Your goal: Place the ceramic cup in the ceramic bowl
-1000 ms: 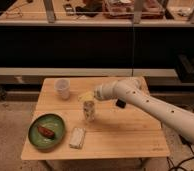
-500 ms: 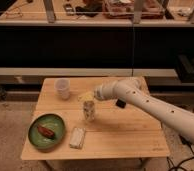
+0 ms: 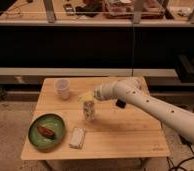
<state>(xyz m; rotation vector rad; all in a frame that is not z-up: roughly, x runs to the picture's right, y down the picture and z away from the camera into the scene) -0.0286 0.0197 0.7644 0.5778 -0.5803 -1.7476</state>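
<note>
Nothing really moved: gripper [image 3: 88, 95] stayed just over the jar [image 3: 89, 111], grip unclear, ceramic cup [image 3: 62, 88] sat apart.

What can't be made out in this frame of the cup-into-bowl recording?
All in the camera view:
- The tool is at the top of the clear jar. Contact cannot be told because the two overlap.
- The red-brown thing in the ceramic bowl is too small to identify.
- The arm is cut off by the right edge, so the base is unseen.
- The ceramic cup has the bottom of its inside hidden by its own wall.
</note>
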